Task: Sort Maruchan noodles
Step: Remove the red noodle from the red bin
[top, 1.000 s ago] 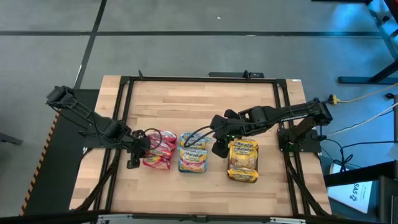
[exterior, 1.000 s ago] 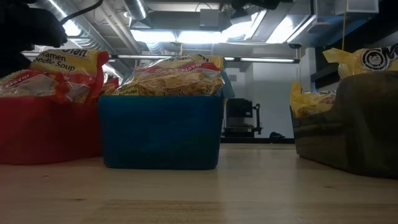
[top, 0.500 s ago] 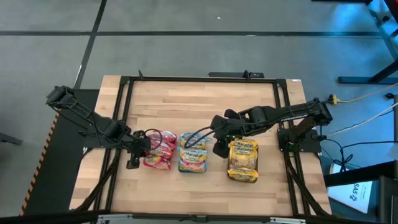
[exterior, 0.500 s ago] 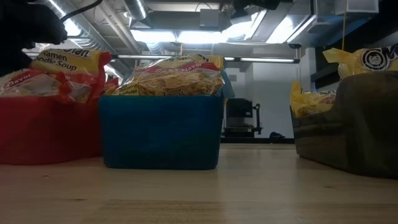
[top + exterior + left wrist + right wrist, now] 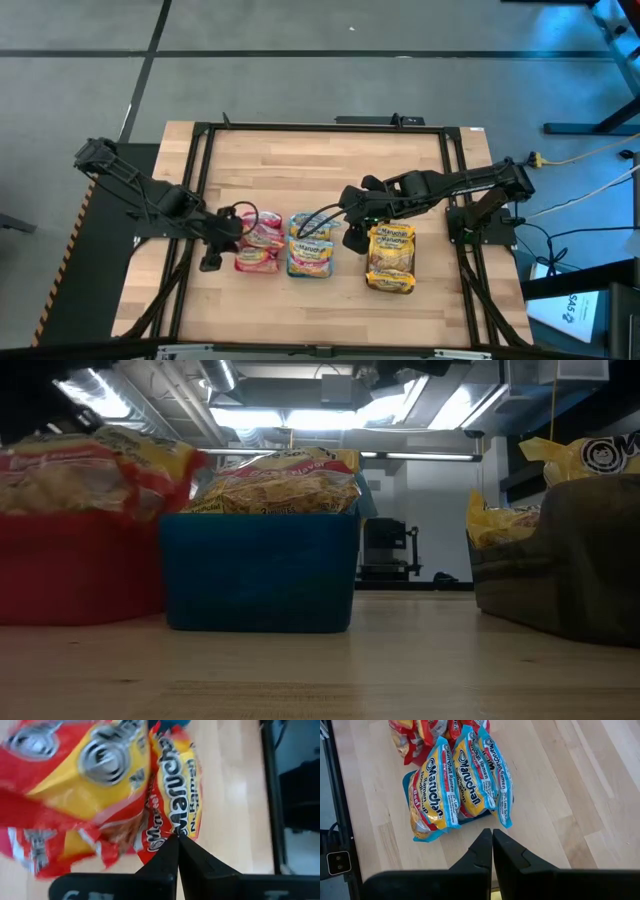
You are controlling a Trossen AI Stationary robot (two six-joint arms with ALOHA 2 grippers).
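Red Maruchan noodle packets (image 5: 258, 245) lie piled in a red tray (image 5: 80, 570). Blue-edged packets (image 5: 310, 255) fill a teal tray (image 5: 260, 575). Yellow packets (image 5: 390, 258) fill a dark grey tray (image 5: 570, 560). My left gripper (image 5: 230, 230) is shut and hangs over the left edge of the red pile. In the left wrist view its tips (image 5: 177, 839) stand in front of a red packet (image 5: 170, 785). My right gripper (image 5: 352, 238) is shut. It hovers with nothing in it between the teal and grey trays, above the blue-edged packets (image 5: 460, 780). My left gripper: its shut fingertips (image 5: 172, 847) point down at a slant toward the edge of a red packet (image 5: 165, 827). I cannot tell whether they touch it. Nothing shows pinched between them.
The three trays stand in a row across the wooden table's (image 5: 320, 170) middle. Bare wood lies in front of and behind them. A black metal frame (image 5: 200, 180) runs along the table's sides and far edge.
My left gripper has risen from the red pile. The red packet that stood upright at the red tray's near side now lies tipped flat on the pile.
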